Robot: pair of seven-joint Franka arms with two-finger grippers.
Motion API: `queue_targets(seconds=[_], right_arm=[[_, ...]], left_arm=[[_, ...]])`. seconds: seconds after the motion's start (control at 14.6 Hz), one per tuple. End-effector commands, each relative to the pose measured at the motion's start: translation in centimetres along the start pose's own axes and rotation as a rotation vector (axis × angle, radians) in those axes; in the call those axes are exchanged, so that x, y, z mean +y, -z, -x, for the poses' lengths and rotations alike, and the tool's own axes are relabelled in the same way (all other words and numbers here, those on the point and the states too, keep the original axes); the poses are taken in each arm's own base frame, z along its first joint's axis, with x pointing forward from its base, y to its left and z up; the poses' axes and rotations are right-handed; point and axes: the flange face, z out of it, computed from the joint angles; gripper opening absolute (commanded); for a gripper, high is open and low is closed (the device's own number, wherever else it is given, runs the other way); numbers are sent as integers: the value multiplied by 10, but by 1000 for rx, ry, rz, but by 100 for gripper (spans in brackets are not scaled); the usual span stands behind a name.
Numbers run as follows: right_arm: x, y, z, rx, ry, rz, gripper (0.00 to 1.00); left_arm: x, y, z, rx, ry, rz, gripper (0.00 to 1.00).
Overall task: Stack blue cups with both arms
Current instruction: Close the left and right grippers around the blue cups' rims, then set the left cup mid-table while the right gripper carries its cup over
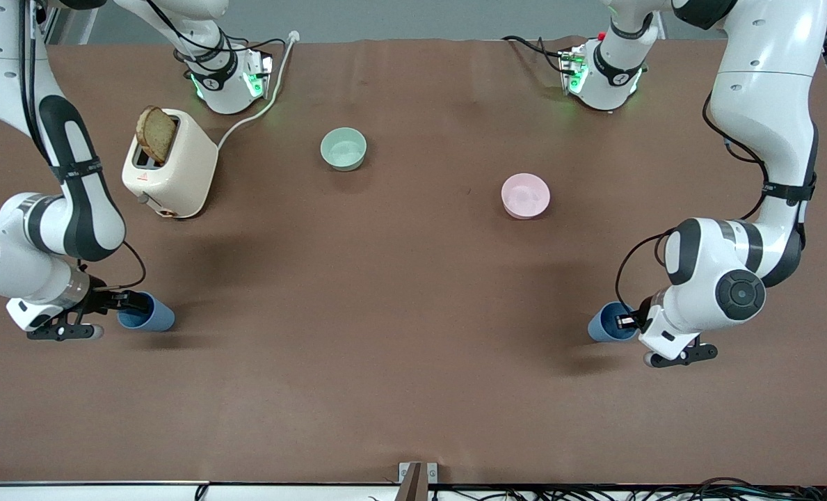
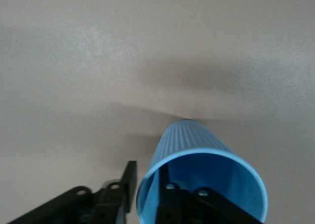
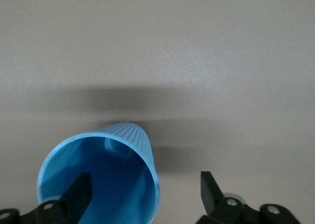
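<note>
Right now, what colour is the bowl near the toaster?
Pale green bowl, clearest in the front view.

The toaster (image 1: 171, 172) stood at ten o'clock, one bowl (image 1: 343, 149) at twelve, another bowl (image 1: 525, 195) at two, with cups (image 1: 147, 312) (image 1: 609, 323) at eight and four.

**What sits on my table besides the job**

I see 1 cream toaster (image 1: 170, 172) near the table's edge at my right arm's end, 1 slice of brown bread (image 1: 156, 133) standing up in its slot, and its white cord (image 1: 263, 97) running to the top edge. Toward the middle sit 1 pale green bowl (image 1: 343, 149) and 1 pink bowl (image 1: 525, 195), well apart on the brown table (image 1: 413, 390).
</note>
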Motion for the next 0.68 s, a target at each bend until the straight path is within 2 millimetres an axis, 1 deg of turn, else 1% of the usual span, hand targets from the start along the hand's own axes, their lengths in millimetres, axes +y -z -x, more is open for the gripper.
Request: queue_targets(seconds=[0.0, 0.07, 0.14, 0.21, 0.27, 0.41, 0.55, 0.62], right_arm=[[-1, -6, 5, 3, -2, 0, 76], [-3, -8, 5, 2, -1, -1, 63], [-3, -11, 6, -3, -16, -2, 46], [-3, -11, 5, -1, -19, -1, 21], [-2, -10, 5, 2, -25, -1, 3], [-2, -9, 4, 3, -25, 0, 1], [-1, -7, 3, 0, -25, -1, 1], [0, 2, -2, 15, -19, 2, 1]], left_arm=[[12, 15, 1, 19, -10, -5, 0], [26, 27, 7, 22, -21, -5, 0], [50, 44, 18, 14, 10, -16, 0], [76, 57, 30, 14, 25, -18, 0], [107, 64, 45, 11, 36, -17, 0], [176, 70, 81, 19, 97, -14, 0], [234, 62, 118, 20, 129, -20, 0], [258, 54, 135, 14, 132, -19, 0]])
